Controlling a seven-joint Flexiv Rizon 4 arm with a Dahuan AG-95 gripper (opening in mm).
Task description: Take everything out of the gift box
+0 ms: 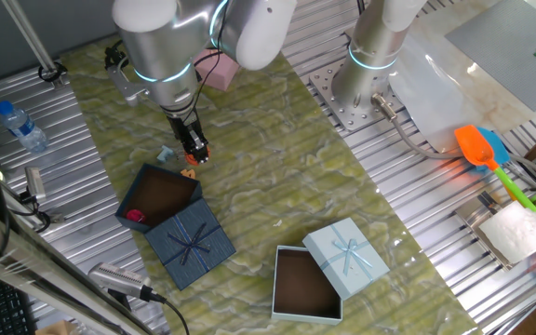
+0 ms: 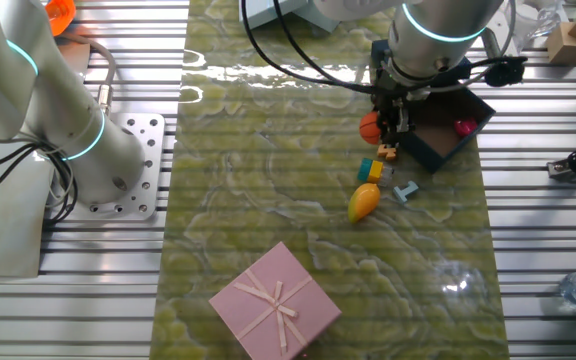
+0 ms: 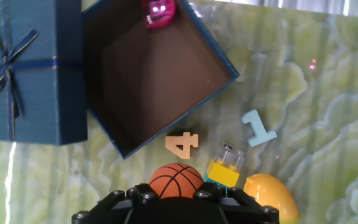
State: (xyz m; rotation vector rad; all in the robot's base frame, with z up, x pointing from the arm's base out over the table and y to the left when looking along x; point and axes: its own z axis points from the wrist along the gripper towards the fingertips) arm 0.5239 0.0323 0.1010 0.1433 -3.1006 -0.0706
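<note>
The gripper [image 2: 392, 128] hangs just outside the box [image 3: 160, 74], a small basketball [image 3: 176, 180] at its fingertips — whether clamped or just let go, I cannot tell. The step looks like unloading. A "4" [image 3: 182, 144], "1" [image 3: 258, 129], yellow block [image 3: 224, 170] and yellow egg [image 3: 271, 198] already lie out. One pink toy [image 3: 159, 12] remains in the far corner — next calls for reaching in there.

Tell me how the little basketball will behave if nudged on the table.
The basketball looks round and smooth, so it would likely roll rather than slide. It seems small and probably light. The number 4 and yellow block close by might stop it.
</note>
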